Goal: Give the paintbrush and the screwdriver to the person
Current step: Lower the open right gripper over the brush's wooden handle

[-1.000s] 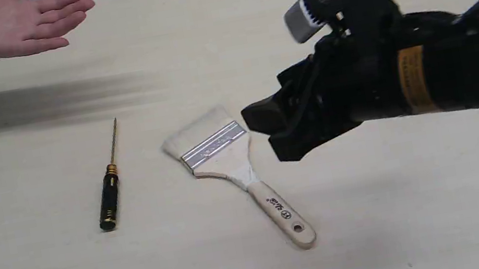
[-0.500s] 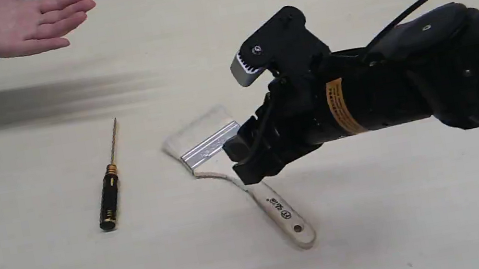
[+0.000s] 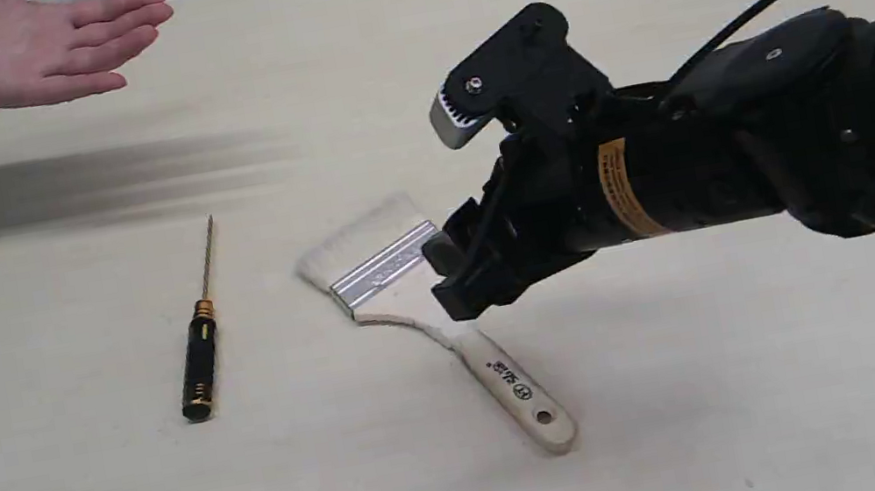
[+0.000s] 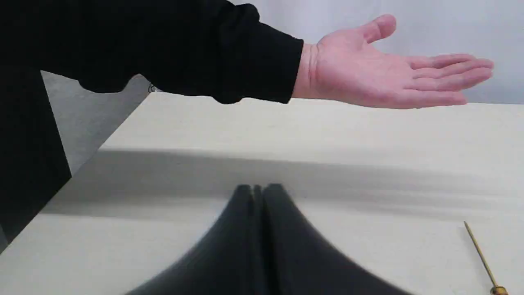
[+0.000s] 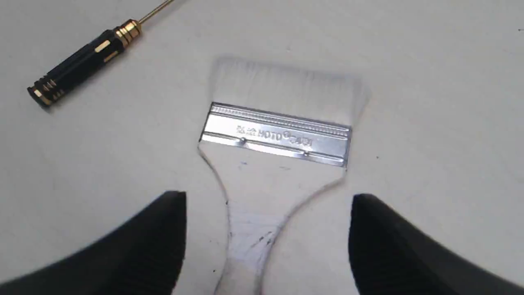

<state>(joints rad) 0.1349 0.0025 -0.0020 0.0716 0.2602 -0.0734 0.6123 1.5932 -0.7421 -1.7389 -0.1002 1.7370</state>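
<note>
The paintbrush point(image 3: 409, 286) lies flat mid-table, its bristles pointing to the far left and its holed handle toward the near edge. My right gripper point(image 3: 453, 283) hovers over the brush's shoulder, open; in the right wrist view its fingers point(image 5: 163, 229) straddle the paintbrush point(image 5: 278, 164) with a wide gap, not touching it. The screwdriver point(image 3: 200, 356) rests left of the brush, its shaft pointing away. The person holds an open palm point(image 3: 23, 52) above the far left corner. My left gripper point(image 4: 258, 196) is shut and empty, below the person's hand point(image 4: 389, 78).
The pale table point(image 3: 784, 401) spreads wide around both tools. A dark shadow band point(image 3: 63, 188) crosses its far left part. The black sleeve point(image 4: 163, 49) and the table's left edge point(image 4: 114, 139) show in the left wrist view.
My right arm swung left and down from the far right until its open gripper came over the brush, then lifted slightly. The brush, the screwdriver and the hand stayed put.
</note>
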